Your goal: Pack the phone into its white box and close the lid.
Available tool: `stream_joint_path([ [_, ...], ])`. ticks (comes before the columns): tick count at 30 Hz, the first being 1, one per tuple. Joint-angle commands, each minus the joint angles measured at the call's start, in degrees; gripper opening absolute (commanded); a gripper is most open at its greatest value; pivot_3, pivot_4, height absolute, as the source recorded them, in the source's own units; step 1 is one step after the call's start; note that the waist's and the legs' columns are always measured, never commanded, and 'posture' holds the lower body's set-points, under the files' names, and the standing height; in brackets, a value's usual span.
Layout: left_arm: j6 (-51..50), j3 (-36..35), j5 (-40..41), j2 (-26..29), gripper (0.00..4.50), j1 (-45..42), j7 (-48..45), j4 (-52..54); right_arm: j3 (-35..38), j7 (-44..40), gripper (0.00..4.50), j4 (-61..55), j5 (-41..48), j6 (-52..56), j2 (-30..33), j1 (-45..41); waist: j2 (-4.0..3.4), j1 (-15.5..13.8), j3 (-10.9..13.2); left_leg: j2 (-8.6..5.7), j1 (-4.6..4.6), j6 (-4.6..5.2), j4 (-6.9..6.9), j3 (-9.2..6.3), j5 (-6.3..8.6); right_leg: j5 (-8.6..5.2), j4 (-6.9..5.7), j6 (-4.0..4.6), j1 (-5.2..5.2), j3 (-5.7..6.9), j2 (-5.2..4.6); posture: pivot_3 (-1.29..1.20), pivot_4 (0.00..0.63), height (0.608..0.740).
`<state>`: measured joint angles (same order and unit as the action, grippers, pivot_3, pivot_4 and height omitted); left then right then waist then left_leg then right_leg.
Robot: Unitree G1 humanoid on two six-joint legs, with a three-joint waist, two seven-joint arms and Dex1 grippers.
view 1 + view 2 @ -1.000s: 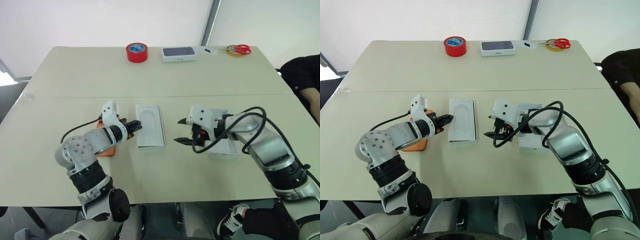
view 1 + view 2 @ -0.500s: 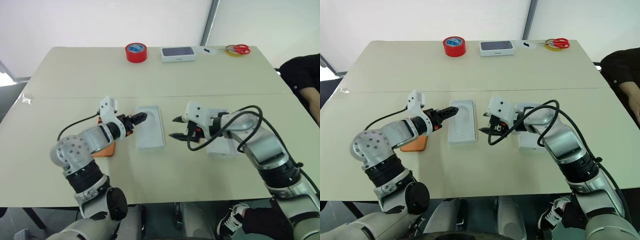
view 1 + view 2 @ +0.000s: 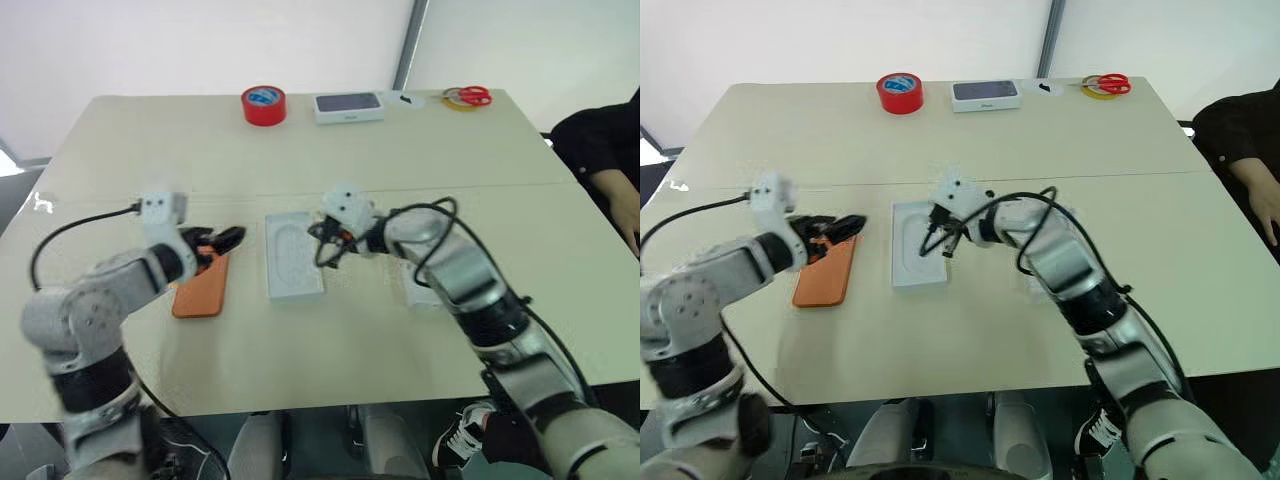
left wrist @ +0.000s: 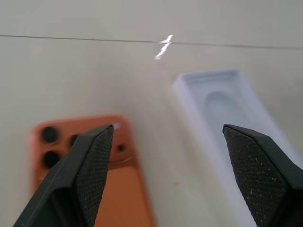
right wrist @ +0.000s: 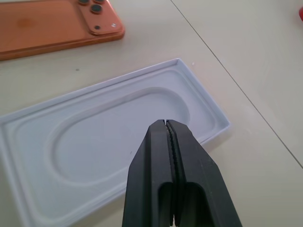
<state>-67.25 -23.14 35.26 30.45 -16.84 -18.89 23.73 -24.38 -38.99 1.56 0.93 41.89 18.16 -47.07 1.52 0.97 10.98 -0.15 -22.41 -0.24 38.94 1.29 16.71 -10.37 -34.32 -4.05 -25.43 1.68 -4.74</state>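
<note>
The orange phone [image 3: 198, 290] lies back up on the table, its camera cluster [image 5: 96, 8] at the far end. My left gripper [image 3: 218, 242] hovers open just over that end, and nothing is between its fingers [image 4: 90, 156]. To the right of the phone lies a white box part, a shallow tray with an oval recess. Over the tray's right side my right gripper [image 3: 324, 243] is shut and empty, its tip [image 5: 165, 125] just above the recess. Another white box part [image 3: 420, 292] lies under my right forearm, mostly hidden. I cannot tell the box from the lid there.
Along the far edge of the table [image 3: 150, 150] stand a red tape roll [image 3: 263, 103], a white box with a dark phone picture [image 3: 348, 106] and red scissors [image 3: 467, 96] on a tape ring. A person in black [image 3: 600, 150] sits at the right.
My left gripper opened and drew back left from the tray to above the phone's far end. My right gripper shut and moved left onto the tray. The camera also shifted.
</note>
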Motion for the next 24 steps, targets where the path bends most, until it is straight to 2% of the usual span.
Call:
stream_joint_path([
  [1, 12.56, 0.08, -2.72, 4.90, 3.88, 6.01, -8.66, 1.46, -0.59, 2.95, 0.03, 6.75, -2.43, -3.28, -4.11, -3.63, 0.00, -0.22, 0.00, 0.00, -0.03, 0.00, 0.00, 0.00, 0.00, 0.01, 0.04, 0.03, 0.00, 0.00, -0.03, 0.00, 0.150, 0.732],
  [7, 22.27, -0.91, -3.95, 10.23, 3.88, 17.85, -17.02, 4.10, -1.78, 5.94, 0.03, 19.79, -5.76, -7.71, -10.49, -6.93, 0.00, -0.13, 0.00, -0.16, -0.07, 0.10, 0.03, 0.01, 0.07, 0.04, 0.13, 0.12, 0.02, 0.06, -0.32, 0.00, 0.150, 0.732],
  [15, 24.65, -2.13, -2.90, 10.31, 3.88, 23.03, -17.63, 6.03, -1.97, 7.87, 0.03, 28.07, -10.01, -12.09, -11.76, -8.18, -0.05, 0.13, 0.02, -0.13, -0.06, 0.12, 0.00, 0.00, 0.08, 0.04, 0.08, 0.11, 0.00, 0.08, -0.29, 0.00, 0.150, 0.732],
  [18, 23.58, -2.58, -2.67, 10.17, 3.88, 23.13, -16.13, 6.04, -1.19, 7.05, 0.03, 25.88, -10.15, -13.72, -11.50, -7.93, -0.05, 0.15, 0.03, -0.11, -0.06, 0.12, 0.00, -0.01, 0.08, 0.04, 0.08, 0.10, 0.00, 0.10, -0.26, 0.00, 0.150, 0.732],
  [21, 17.09, -5.31, 0.52, 9.25, 3.88, 20.34, -11.79, 3.30, -0.66, 3.78, 0.03, 19.23, -8.67, -13.55, -10.71, -6.97, -0.07, 0.09, 0.04, -0.11, -0.07, 0.13, 0.00, -0.01, 0.08, 0.05, 0.08, 0.07, 0.00, 0.11, -0.24, 0.00, 0.150, 0.732],
  [23, 11.96, -7.74, 2.31, 8.60, 4.41, 17.32, -8.00, 0.39, -0.94, 0.14, 0.00, 11.74, -6.43, -10.22, -10.56, -5.43, -0.06, -0.04, 0.04, -0.10, -0.07, 0.14, 0.01, -0.06, 0.08, 0.13, 0.06, -0.08, 0.01, 0.14, -0.21, 0.00, 0.150, 0.732],
  [24, 10.33, -8.57, 2.96, 8.40, 4.48, 16.20, -6.74, -0.42, -1.14, -1.02, 0.00, 8.68, -5.63, -8.31, -10.73, -4.75, -0.06, 0.04, 0.03, -0.09, -0.07, 0.14, 0.01, -0.08, 0.08, 0.16, 0.05, -0.14, 0.01, 0.16, -0.19, 0.00, 0.150, 0.732],
])
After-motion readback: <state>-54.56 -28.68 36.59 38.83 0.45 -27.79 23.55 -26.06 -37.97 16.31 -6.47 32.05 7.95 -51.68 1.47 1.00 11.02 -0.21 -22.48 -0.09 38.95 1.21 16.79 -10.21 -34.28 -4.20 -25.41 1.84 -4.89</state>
